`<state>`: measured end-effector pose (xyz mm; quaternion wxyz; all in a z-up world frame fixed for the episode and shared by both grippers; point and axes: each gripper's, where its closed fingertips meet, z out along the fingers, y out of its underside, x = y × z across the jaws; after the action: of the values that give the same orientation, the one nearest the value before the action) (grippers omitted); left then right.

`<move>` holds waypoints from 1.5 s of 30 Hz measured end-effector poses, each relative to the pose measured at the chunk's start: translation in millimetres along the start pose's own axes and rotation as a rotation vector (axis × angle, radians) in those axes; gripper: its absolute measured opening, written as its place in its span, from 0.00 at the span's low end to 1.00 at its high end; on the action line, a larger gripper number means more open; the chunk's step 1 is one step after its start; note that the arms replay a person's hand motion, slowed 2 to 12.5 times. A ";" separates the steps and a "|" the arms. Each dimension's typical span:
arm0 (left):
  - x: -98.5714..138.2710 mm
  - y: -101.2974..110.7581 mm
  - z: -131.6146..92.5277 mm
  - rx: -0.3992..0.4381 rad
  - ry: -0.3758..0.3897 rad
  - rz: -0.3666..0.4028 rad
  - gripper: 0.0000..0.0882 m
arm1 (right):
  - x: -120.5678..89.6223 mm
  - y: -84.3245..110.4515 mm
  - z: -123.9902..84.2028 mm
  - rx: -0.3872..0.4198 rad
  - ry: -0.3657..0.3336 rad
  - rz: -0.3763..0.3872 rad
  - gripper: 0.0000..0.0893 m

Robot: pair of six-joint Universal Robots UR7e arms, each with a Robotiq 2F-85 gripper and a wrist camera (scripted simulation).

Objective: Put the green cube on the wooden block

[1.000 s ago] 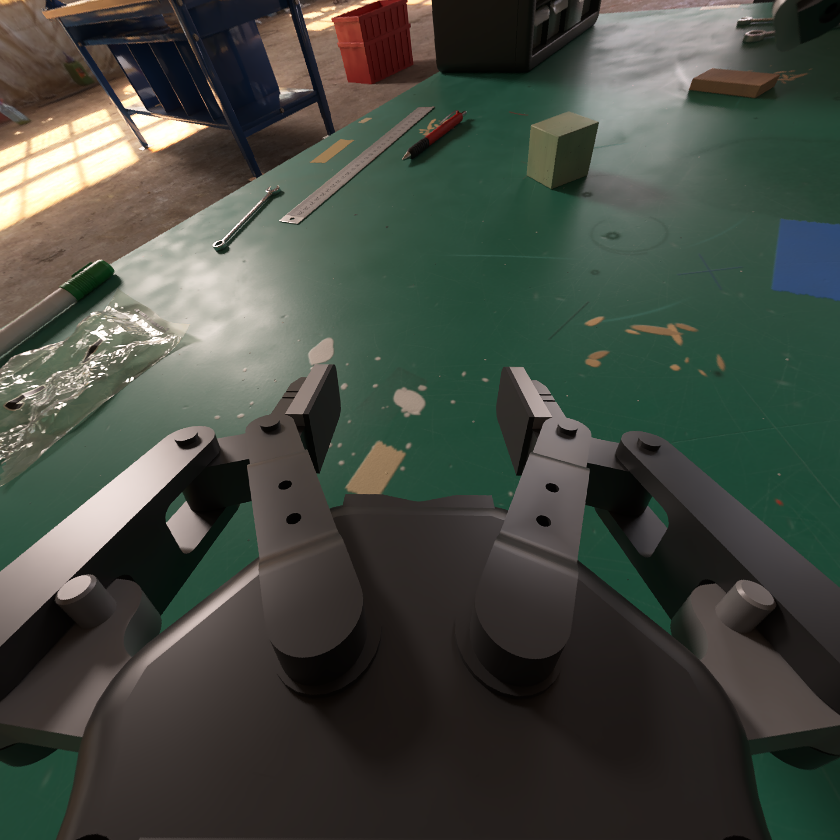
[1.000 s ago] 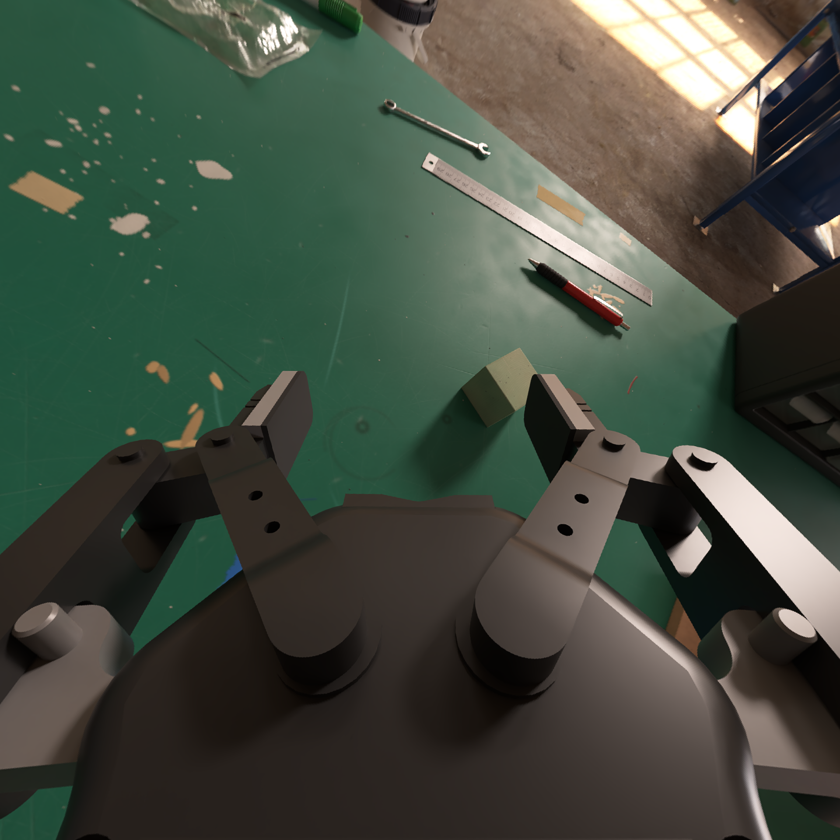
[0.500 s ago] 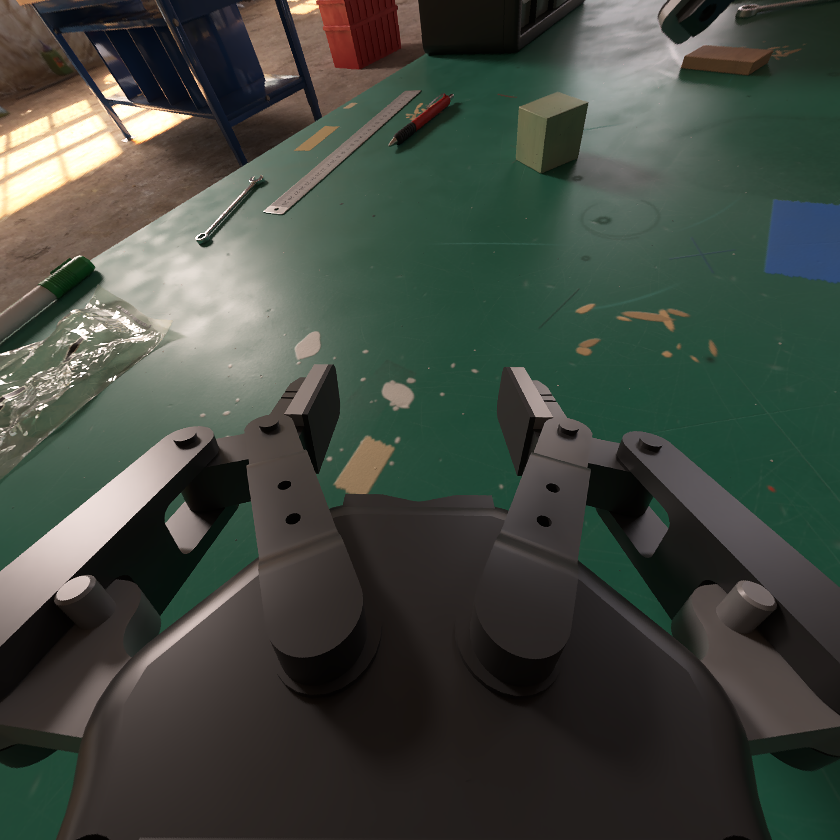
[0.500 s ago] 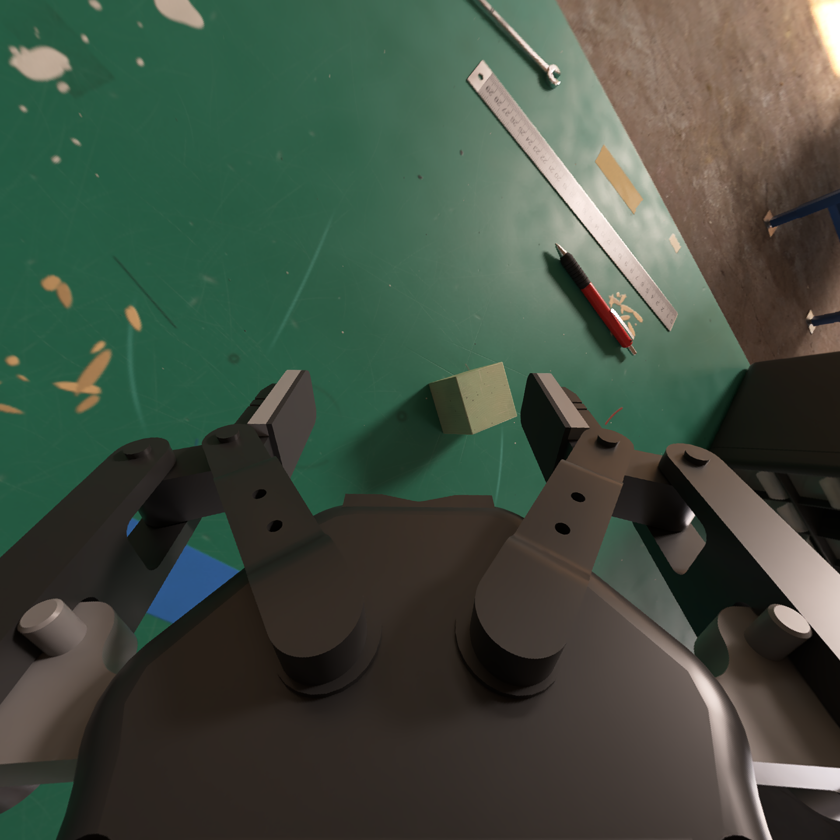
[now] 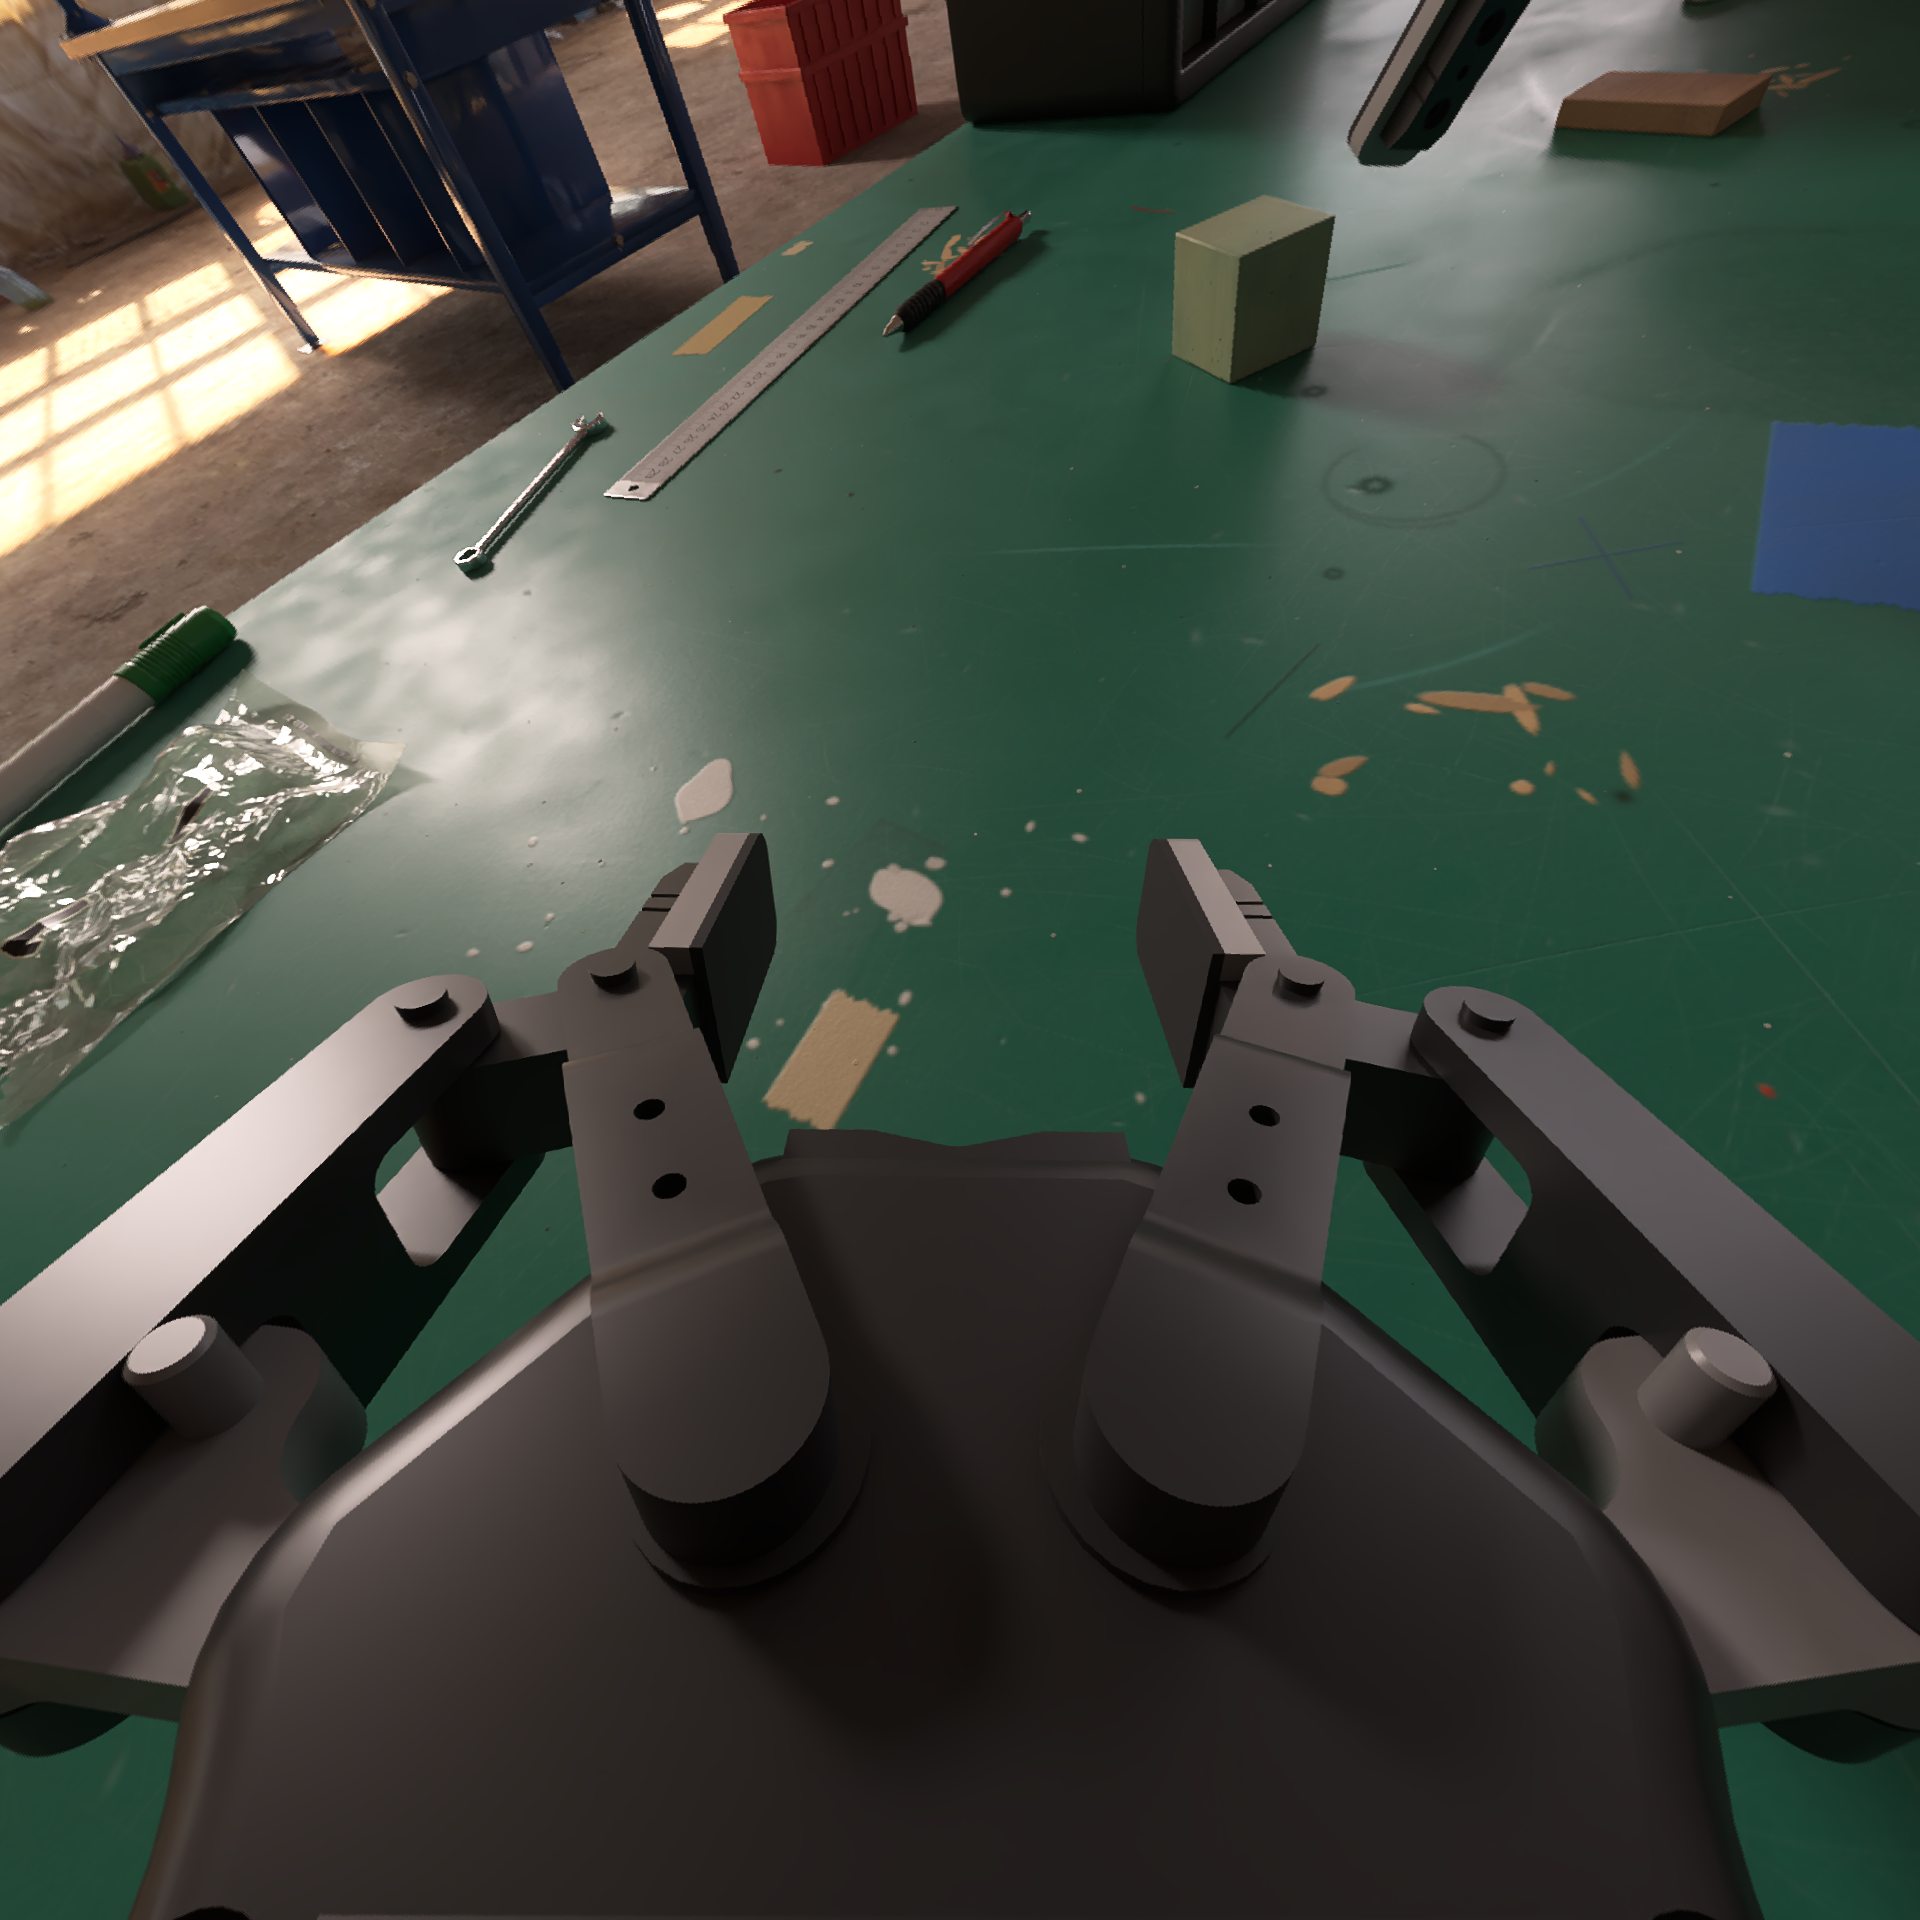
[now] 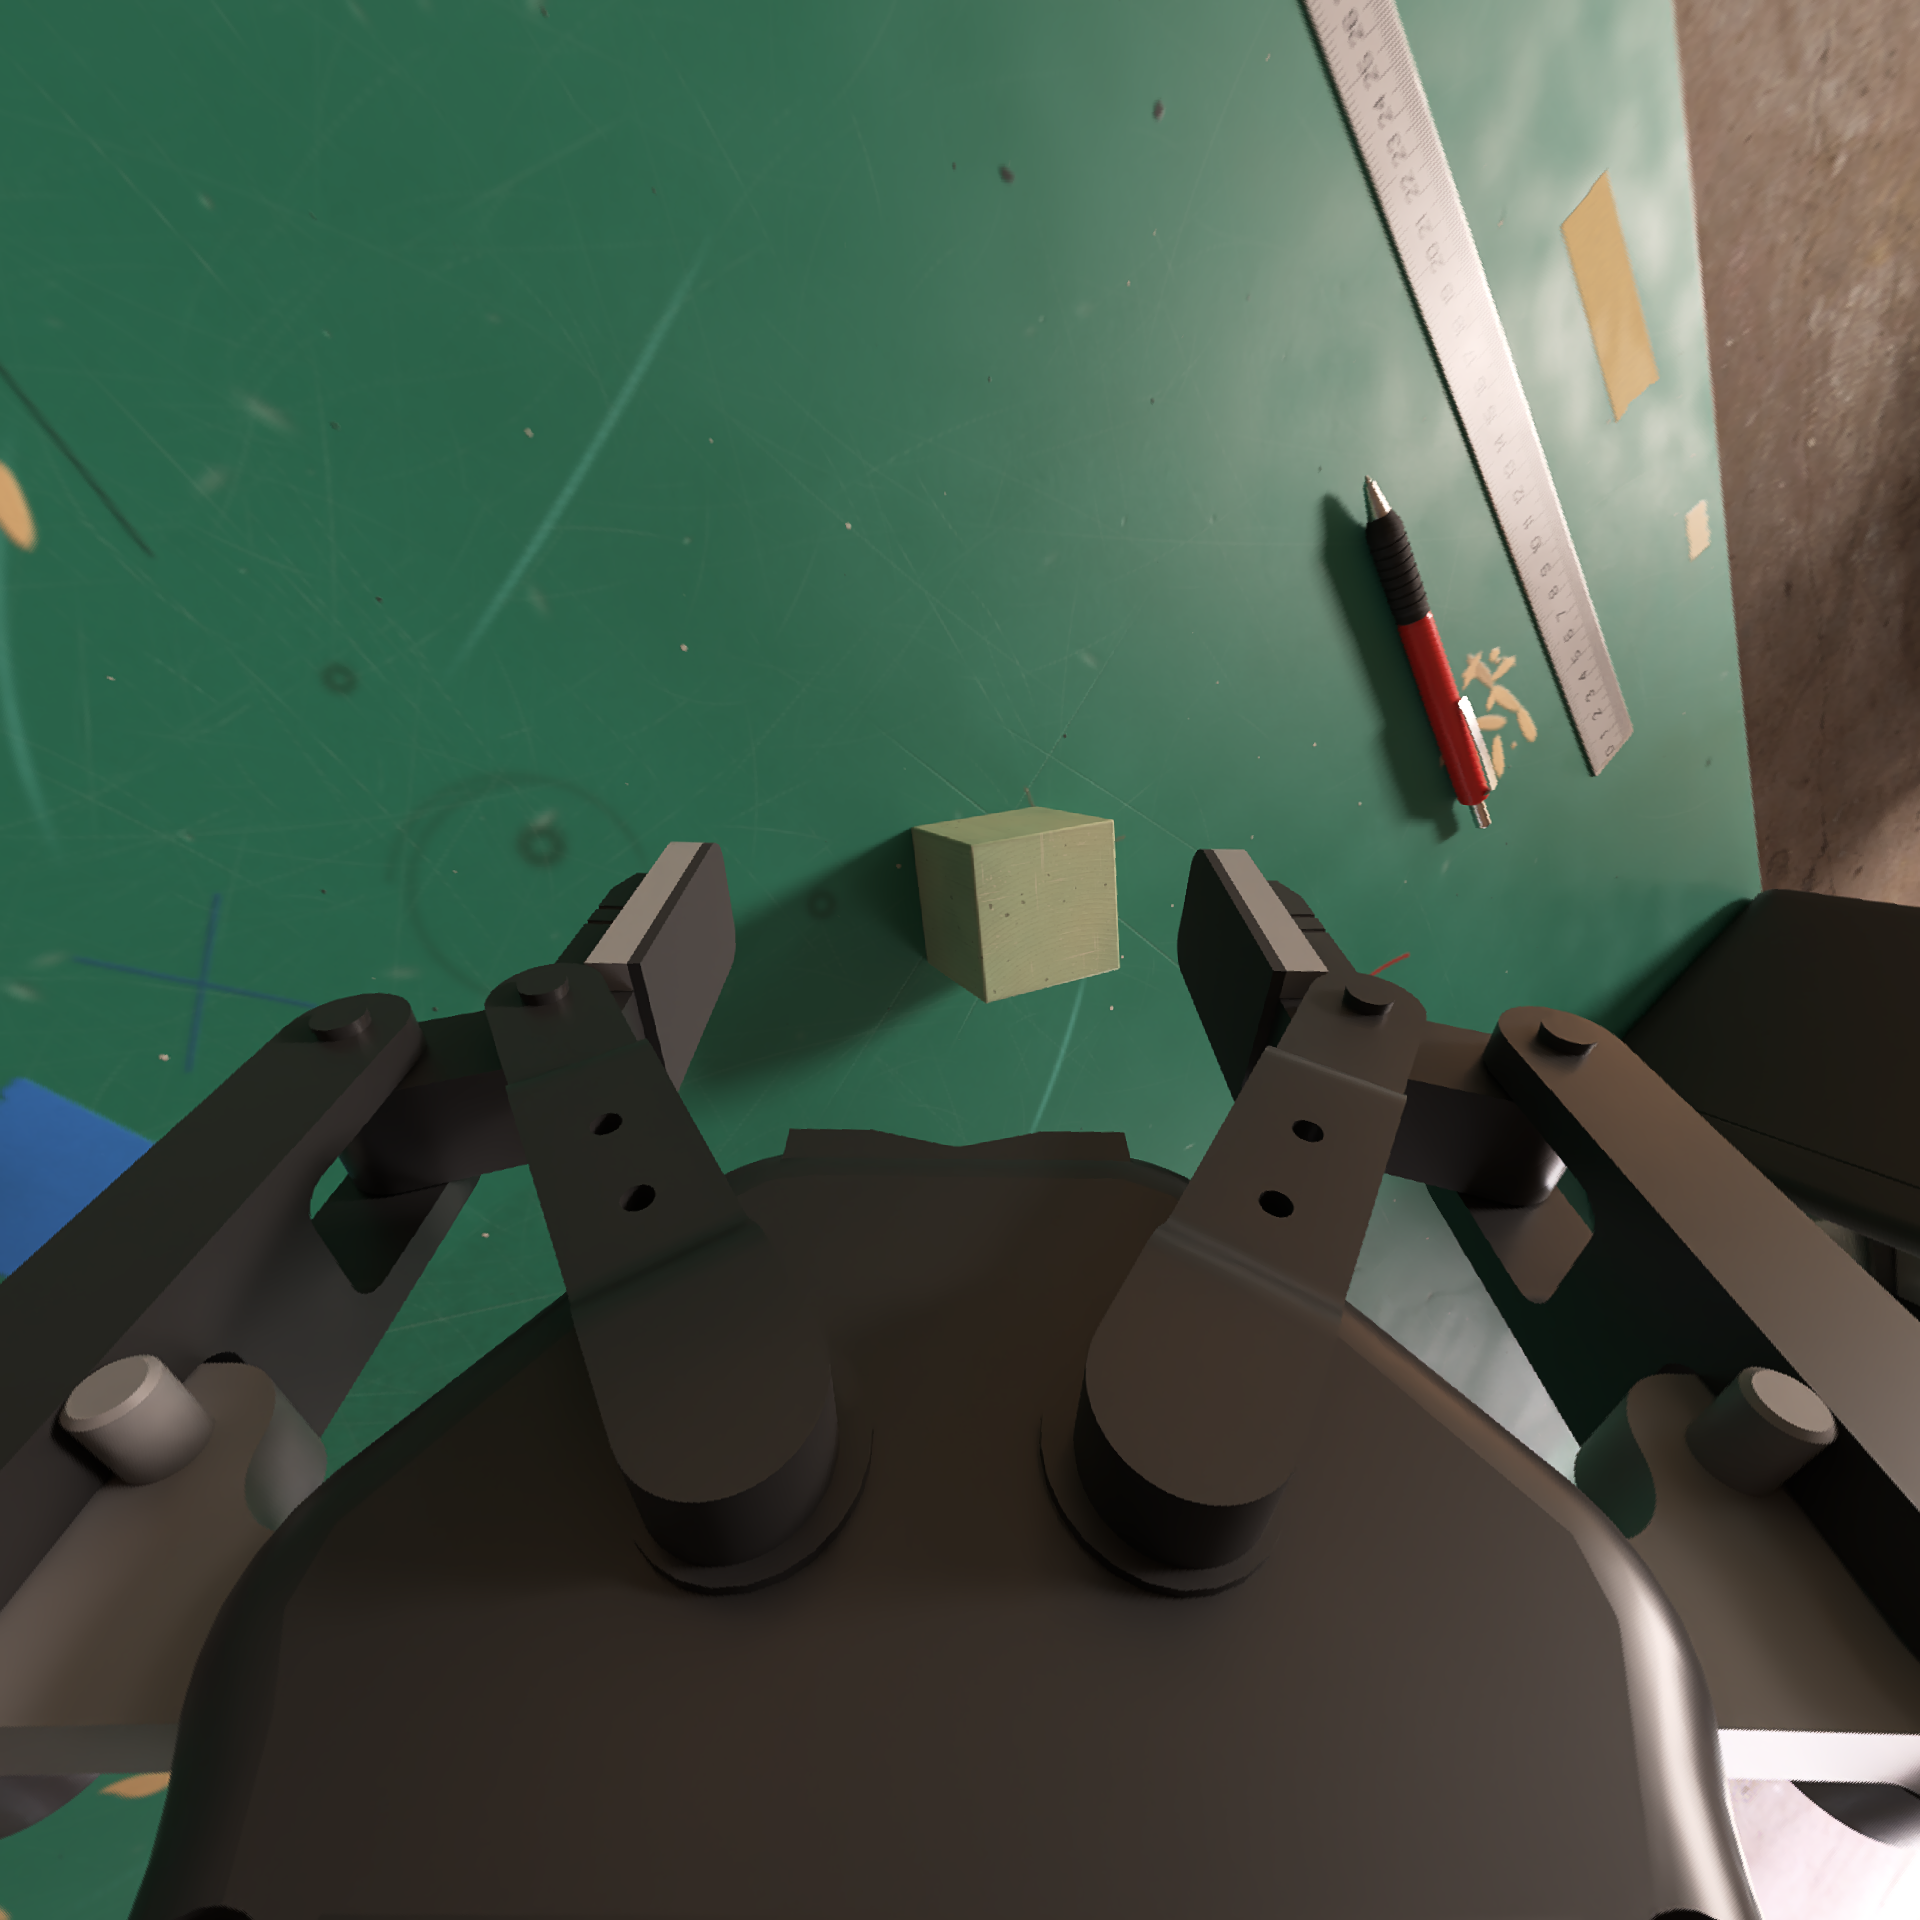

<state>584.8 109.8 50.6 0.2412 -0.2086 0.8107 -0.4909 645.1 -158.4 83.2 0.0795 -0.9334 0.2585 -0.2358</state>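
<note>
The green tabletop (image 5: 1039, 582) carries everything, scuffed and flecked with pale paint spots and tan chips. At its far edge a dark cabinet (image 5: 1081, 52) stands, and beyond the edge a blue metal shelf frame (image 5: 416, 156) and a red crate (image 5: 821, 78) sit on the floor. A crinkled clear plastic bag (image 5: 156, 862) lies at the near left beside a green-capped marker (image 5: 114, 696). A blue patch (image 5: 1839, 509) is stuck flat at the right.

The left claw (image 5: 956, 935) hangs over bare tabletop well short of the cube, fingers wide apart and holding nothing. The right claw (image 6: 951, 925) looks almost straight down, fingers spread wide and empty, with the green cube (image 6: 1023, 904) between the fingertips and below them, not touching either pad; nothing lies between them.

A steel ruler (image 6: 1475, 384) runs along the tabletop edge, a wrench (image 5: 530, 488) roughly in line with it, nearer the left claw. A red pen (image 6: 1429, 655) lies just beside the ruler, near the cube but apart from it.

The wooden block (image 5: 1662, 99) lies flat at the far right, well apart from the cube, its long side running across the left wrist view. The cube has no long axis; it sits flat on one face, its sides turned slightly askew to the right claw's pads.
</note>
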 end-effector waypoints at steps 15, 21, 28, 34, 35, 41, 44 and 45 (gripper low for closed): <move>-1.1 -2.5 -2.1 0.008 -0.014 0.030 0.71 | 12.7 10.5 30.6 -0.145 -0.122 -0.049 0.80; -2.1 -3.8 -2.8 0.012 -0.018 0.036 0.71 | 14.4 15.9 39.3 -0.198 -0.166 -0.056 0.78; -3.1 -4.4 -3.6 0.016 -0.017 0.035 0.70 | 15.2 22.5 47.5 -0.261 -0.202 -0.063 0.77; -3.9 -4.3 -4.1 0.017 -0.013 0.028 0.70 | 15.9 29.1 53.0 -0.313 -0.223 -0.072 0.75; -4.1 -4.3 -4.2 0.017 -0.012 0.027 0.70 | 16.0 30.3 53.8 -0.322 -0.226 -0.074 0.75; -4.6 -3.6 -4.4 0.015 -0.005 0.016 0.70 | 16.6 35.6 60.2 -0.363 -0.234 -0.083 0.73; -4.9 -3.3 -4.4 0.014 -0.001 0.011 0.70 | 16.7 38.0 62.8 -0.379 -0.237 -0.086 0.69; -5.0 -3.2 -4.4 0.013 0.000 0.009 0.70 | 16.6 38.9 63.6 -0.385 -0.239 -0.087 0.67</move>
<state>586.5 114.4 56.2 0.2446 -0.2032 0.8085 -0.4952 671.0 -198.6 23.6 -0.0800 -0.9630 0.2469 -0.0731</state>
